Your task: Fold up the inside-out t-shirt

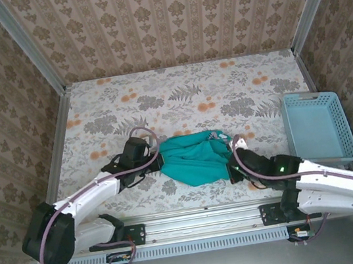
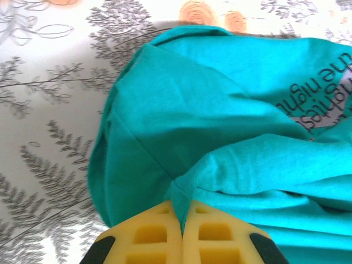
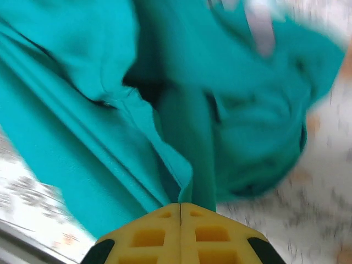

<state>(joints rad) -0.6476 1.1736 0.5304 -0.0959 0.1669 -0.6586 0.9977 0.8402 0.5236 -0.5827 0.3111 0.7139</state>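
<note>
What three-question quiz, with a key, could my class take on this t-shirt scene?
1. True or false: the left gripper and the right gripper are each shut on the t-shirt.
2. In the top view, the basket stands: A) left of the t-shirt, B) right of it, C) beneath it.
3. Which gripper holds the t-shirt's side nearer the basket?
Key: 1 true; 2 B; 3 the right gripper.
</note>
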